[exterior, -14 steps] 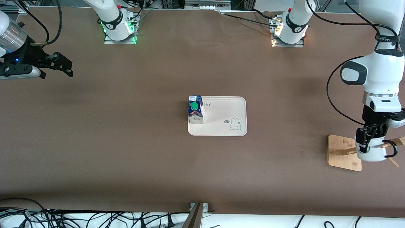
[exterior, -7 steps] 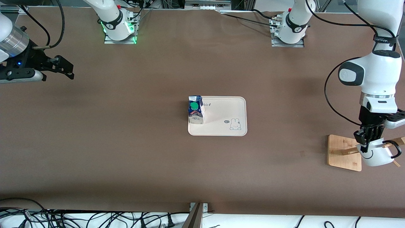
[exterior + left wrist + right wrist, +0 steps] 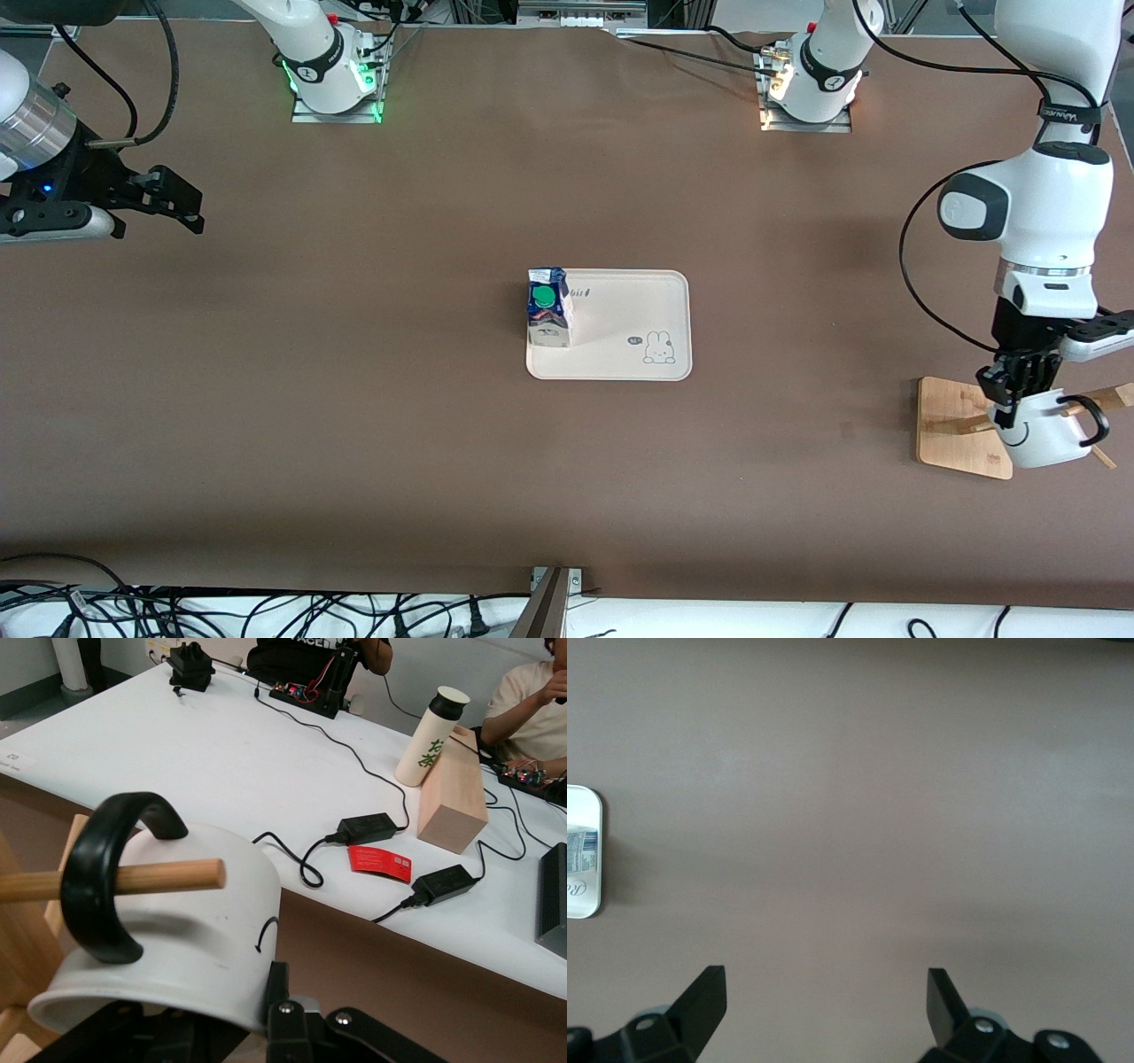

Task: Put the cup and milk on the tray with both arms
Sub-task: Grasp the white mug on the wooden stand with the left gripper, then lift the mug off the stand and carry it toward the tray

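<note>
My left pincer (image 3: 1013, 396) grips the cup (image 3: 1045, 434), its handle (image 3: 106, 877) threaded on the rack's peg (image 3: 115, 879). The tray (image 3: 620, 350) lies well off toward the desk's middle. My right pincer (image 3: 173, 199) waits, spread wide.

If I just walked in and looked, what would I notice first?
Probably the left gripper at the left arm's end of the table, clamped on the rim of the smiley-face cup whose black handle is hooked on a peg of the wooden rack. Next, the milk standing on the cream tray mid-table. The right gripper waits open over bare table.
</note>
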Robot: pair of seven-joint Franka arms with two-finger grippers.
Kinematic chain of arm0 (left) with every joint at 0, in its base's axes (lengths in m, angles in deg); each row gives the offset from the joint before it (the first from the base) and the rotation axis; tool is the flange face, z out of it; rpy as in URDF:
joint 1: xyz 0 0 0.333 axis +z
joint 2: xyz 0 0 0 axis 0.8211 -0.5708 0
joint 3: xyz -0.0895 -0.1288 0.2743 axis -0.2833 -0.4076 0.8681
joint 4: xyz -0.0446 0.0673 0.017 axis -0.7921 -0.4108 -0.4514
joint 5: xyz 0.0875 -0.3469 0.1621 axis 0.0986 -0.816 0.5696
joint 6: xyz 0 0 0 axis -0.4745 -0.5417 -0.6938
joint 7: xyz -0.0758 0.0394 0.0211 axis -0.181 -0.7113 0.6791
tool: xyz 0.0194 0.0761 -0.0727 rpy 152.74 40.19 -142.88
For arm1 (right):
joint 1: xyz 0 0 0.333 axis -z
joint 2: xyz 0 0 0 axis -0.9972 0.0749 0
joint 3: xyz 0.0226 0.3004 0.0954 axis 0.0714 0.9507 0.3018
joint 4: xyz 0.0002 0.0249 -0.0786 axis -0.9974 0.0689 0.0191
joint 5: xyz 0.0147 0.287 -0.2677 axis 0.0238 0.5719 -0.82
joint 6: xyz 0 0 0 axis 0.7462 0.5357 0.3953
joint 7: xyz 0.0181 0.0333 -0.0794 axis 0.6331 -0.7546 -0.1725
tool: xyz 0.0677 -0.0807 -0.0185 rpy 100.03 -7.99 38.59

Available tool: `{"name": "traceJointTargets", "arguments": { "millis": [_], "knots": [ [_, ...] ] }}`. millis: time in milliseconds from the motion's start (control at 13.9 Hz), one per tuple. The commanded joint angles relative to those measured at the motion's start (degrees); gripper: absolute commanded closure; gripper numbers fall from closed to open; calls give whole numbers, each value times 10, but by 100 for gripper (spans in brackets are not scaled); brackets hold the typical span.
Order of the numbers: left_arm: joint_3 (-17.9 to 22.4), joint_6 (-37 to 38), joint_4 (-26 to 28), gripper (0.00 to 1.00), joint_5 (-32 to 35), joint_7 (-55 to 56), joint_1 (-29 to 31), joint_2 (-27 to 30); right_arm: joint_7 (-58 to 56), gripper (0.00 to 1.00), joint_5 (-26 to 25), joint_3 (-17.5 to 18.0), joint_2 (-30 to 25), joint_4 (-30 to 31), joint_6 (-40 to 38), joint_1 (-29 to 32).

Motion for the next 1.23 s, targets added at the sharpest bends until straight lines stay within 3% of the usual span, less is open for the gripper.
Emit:
{"name": "traceJointTargets", "arguments": {
  "millis": [0, 361, 794, 938, 1082, 1155],
  "knots": [
    [-26, 6, -1, 100, 4, 2, -1, 15, 2, 0, -6, 2, 3, -12, -10, 1],
    [-72, 85, -3, 100, 3, 3, -1, 66, 2, 0, -6, 2, 3, -12, -10, 1],
    [-169, 404, -67, 100, 9, -3, -4, 93, 2, 0, -6, 2, 4, -12, -10, 1],
    [-192, 458, -76, 100, 8, 0, -6, 89, 2, 0, -6, 2, 4, -12, -10, 1],
    [-193, 489, -81, 100, 8, 1, -6, 84, 2, 0, -6, 2, 3, -12, -11, 1],
    [-193, 539, -101, 100, 8, 1, -7, 76, 2, 0, -6, 2, 4, -12, -11, 1]
  ]
}}
